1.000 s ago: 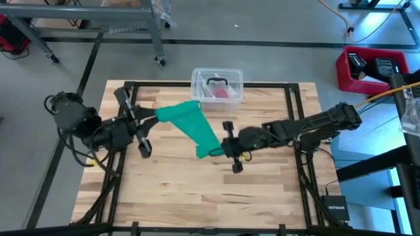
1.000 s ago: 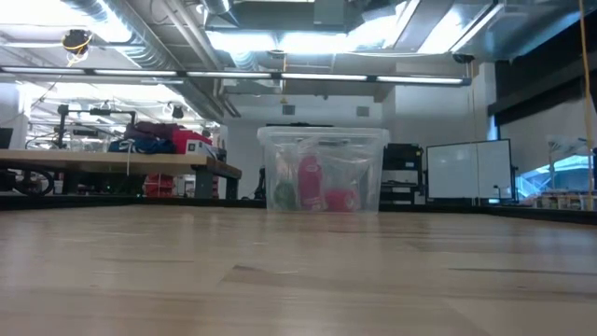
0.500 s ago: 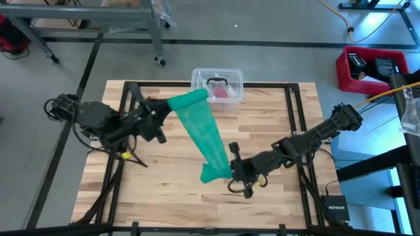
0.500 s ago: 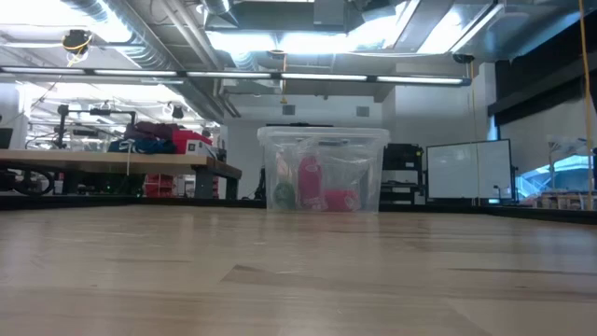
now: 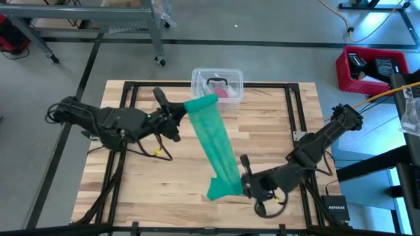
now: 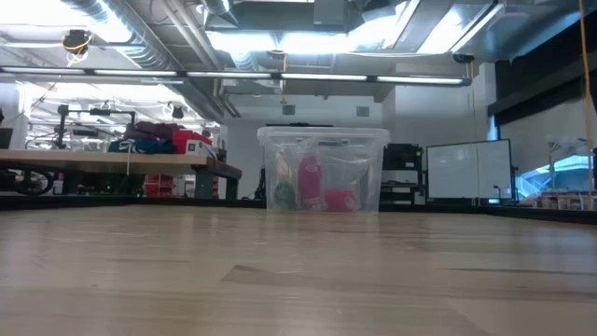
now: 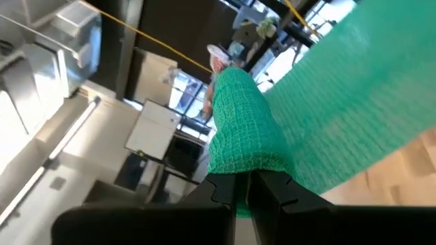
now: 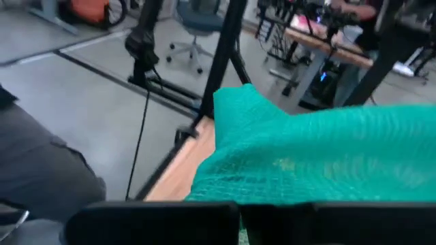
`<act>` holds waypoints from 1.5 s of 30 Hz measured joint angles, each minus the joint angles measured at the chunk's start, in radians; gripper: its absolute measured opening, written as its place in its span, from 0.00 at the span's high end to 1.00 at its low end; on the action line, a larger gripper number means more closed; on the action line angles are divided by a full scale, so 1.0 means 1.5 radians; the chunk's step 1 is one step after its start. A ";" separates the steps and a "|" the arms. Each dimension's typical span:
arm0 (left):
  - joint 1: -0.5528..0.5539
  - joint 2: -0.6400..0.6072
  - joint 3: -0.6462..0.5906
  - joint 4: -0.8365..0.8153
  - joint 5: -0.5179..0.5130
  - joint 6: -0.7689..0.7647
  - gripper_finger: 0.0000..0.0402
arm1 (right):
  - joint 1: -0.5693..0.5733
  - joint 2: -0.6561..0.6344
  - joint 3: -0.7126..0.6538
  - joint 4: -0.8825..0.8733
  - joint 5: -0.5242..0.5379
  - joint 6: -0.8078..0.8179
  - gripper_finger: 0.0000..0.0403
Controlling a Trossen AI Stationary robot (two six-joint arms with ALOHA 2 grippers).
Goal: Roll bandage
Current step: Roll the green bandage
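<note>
Clearly soft and light, the bandage (image 5: 215,147) hangs stretched between left hand (image 5: 182,114) and right hand (image 5: 241,186), each pinching an end; probably sags if loosened.

Low cam misses both arms and the strip entirely. The stretched teal-green mesh fabric bandage (image 7: 320,102) runs off the left wrist picture's edge. Stuff inside the clear plastic tub (image 6: 322,170) is just pink-red blur.
</note>
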 joint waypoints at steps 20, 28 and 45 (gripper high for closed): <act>0.028 0.010 -0.209 0.001 0.073 -0.084 0.97 | -0.027 0.000 0.174 -0.024 0.072 -0.148 1.00; -0.031 0.053 -0.226 -0.002 0.124 -0.103 0.97 | -0.151 0.001 0.259 -0.108 0.059 -0.151 1.00; -0.225 0.071 -0.223 0.139 0.121 -0.129 0.97 | -0.442 -0.001 0.224 -0.239 -0.124 -0.076 1.00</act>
